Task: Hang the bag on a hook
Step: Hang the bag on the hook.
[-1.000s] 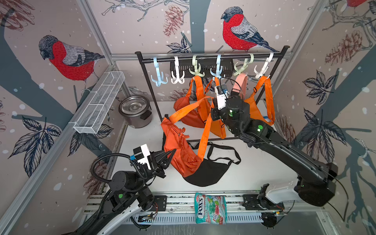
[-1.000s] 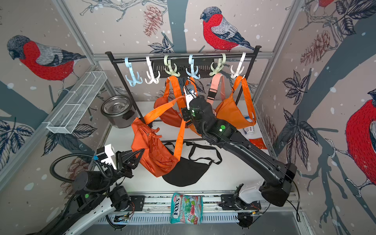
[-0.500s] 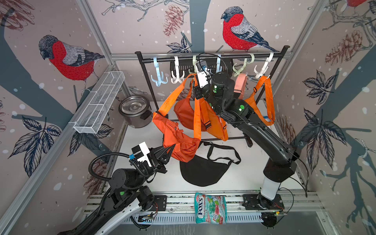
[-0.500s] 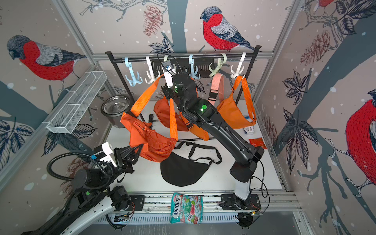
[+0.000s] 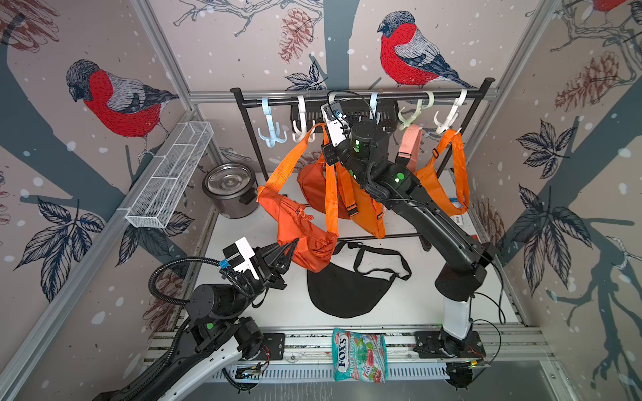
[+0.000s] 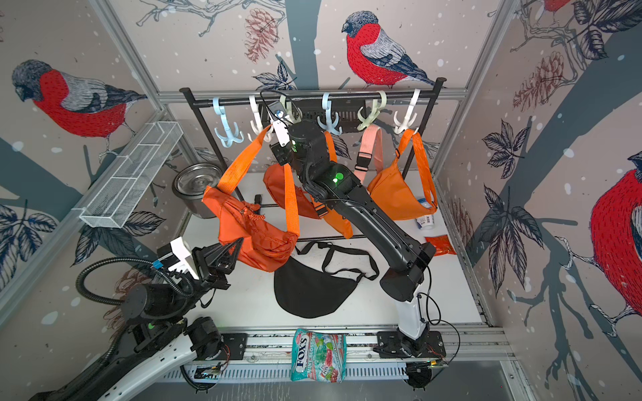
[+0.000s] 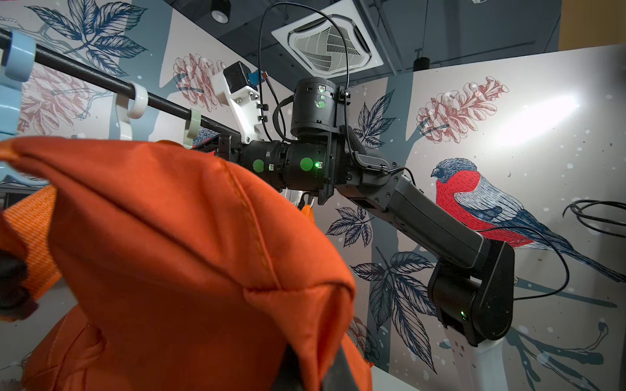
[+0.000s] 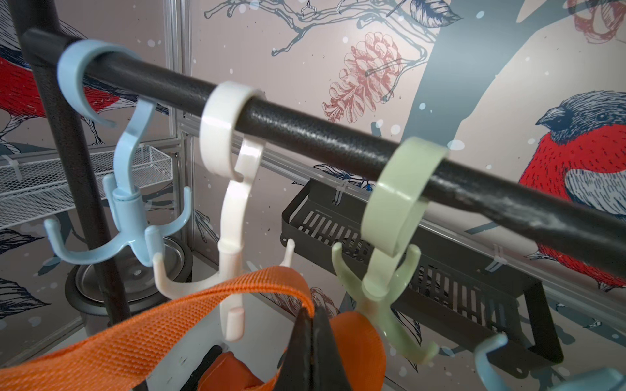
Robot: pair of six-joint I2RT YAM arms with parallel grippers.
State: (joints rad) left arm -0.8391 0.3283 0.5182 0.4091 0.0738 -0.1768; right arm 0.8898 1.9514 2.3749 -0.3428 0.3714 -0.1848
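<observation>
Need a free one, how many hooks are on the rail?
6 along the rail: blue hook, white hook, green hook partly behind the right arm, second blue, second green, second white.

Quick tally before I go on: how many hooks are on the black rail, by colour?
Light blue plastic hooks: 2
White plastic hooks: 2
Pale green plastic hooks: 2
Total: 6
</observation>
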